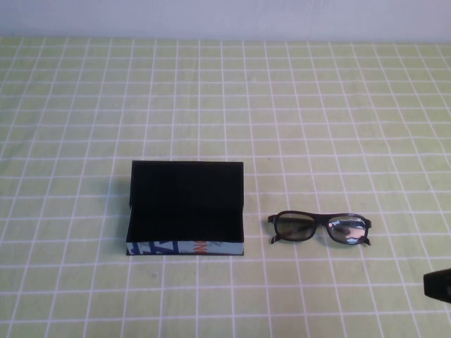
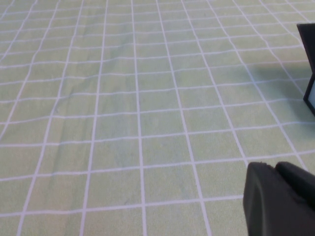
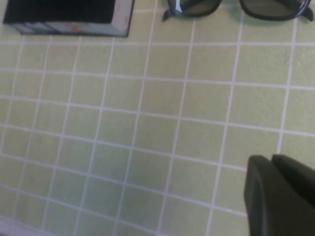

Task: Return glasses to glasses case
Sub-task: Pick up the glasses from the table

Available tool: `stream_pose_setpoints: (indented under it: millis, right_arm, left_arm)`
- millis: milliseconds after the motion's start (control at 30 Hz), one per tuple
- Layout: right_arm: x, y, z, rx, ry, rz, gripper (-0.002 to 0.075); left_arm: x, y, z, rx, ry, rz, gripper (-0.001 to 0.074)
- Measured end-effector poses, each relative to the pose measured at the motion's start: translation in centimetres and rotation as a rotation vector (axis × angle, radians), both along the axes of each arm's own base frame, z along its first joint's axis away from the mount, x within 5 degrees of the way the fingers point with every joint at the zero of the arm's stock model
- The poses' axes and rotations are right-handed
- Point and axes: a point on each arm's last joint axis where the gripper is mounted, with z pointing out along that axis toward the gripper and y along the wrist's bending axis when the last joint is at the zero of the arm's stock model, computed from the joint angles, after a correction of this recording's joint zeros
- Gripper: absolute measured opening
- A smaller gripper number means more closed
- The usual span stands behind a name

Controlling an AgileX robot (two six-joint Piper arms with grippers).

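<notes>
The black glasses case (image 1: 184,247) lies open at the table's middle left in the high view, lid up at the back, its inside dark and empty, its front edge printed blue, white and orange. The black-framed glasses (image 1: 294,227) lie flat on the cloth just right of it, apart from it, arms folded. My right gripper (image 1: 438,284) shows at the right edge, nearer than the glasses, shut and empty. The right wrist view shows its fingers (image 3: 272,158) together, with the case (image 3: 69,14) and glasses (image 3: 236,7) ahead. My left gripper (image 2: 276,166) is shut and empty over bare cloth, with a corner of the case (image 2: 310,73) nearby.
A light green cloth with a white grid (image 1: 225,105) covers the whole table. A pale wall (image 1: 225,17) runs along the far edge.
</notes>
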Motion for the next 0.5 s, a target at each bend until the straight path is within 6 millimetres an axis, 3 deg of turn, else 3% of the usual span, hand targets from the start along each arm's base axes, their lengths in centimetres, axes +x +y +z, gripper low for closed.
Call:
stream_pose_setpoints:
  millis: [233,500]
  right_arm:
    - [5.7,1.4,-0.9,-0.204,0.023,0.367,-0.0011]
    - [11.9,8.2,-1.1,-0.435,-0.083,0.806,-0.0011]
  left_arm:
    - [0.0,0.0,0.0,0.0,0.0,0.0,-0.0002]
    - [0.0,0.0,0.0,0.0,0.0,0.0,-0.0002]
